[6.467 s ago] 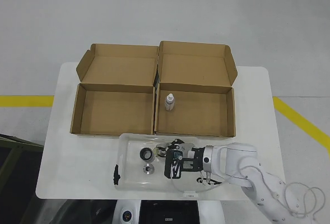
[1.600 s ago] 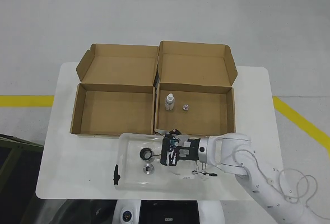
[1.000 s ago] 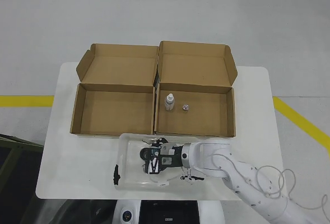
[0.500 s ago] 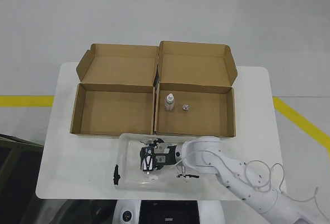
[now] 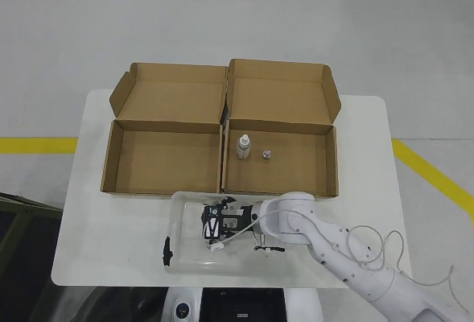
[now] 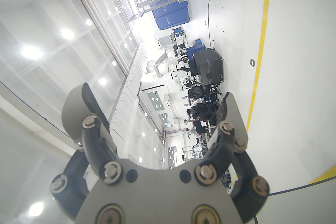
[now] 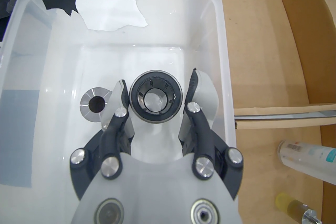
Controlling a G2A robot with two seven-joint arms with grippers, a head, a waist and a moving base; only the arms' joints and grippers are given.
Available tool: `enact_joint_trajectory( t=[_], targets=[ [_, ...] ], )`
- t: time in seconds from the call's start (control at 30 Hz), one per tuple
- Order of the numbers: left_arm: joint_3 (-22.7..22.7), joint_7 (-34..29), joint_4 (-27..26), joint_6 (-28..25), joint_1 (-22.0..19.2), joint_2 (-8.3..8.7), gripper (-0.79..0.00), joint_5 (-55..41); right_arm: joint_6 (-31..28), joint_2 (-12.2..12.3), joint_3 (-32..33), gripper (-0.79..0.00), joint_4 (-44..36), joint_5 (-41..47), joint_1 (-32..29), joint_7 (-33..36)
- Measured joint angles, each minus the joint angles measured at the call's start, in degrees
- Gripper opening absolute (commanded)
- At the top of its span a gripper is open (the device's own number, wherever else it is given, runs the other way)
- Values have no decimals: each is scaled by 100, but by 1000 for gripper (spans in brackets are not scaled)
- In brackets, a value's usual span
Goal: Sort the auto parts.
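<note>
Between the fingers of your right pincer (image 7: pixel 158 84) lies the black ring-shaped part (image 7: pixel 156 97), flat on the floor of the clear bin (image 7: pixel 220 25). You hold the pincer half-wide, one finger on each side of the ring, so closing should catch it by its outer wall. One finger seems almost against it; the other leaves a small gap. Just outside the nearer finger lies a silver disc (image 7: pixel 94 103), probably safe from the closing. Beyond the bin wall beside the pincer stands an empty cardboard box (image 7: pixel 262 38), likely the destination. Your left pincer (image 6: pixel 156 93) is wide and empty.
</note>
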Motion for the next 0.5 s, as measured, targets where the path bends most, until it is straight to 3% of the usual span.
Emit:
enact_joint_trajectory(
  t=[0.07, 0.23, 0.5],
  targets=[
    [0, 0, 0, 0, 0, 0, 0, 0, -24, -14, -22, -268, 20, -1, 10, 24],
    [0, 0, 0, 0, 0, 0, 0, 0, -58, -67, -101, -280, 147, 17, 55, 58],
    [0, 0, 0, 0, 0, 0, 0, 0, -81, -149, -156, -422, 376, 60, 158, 6]
  ],
)
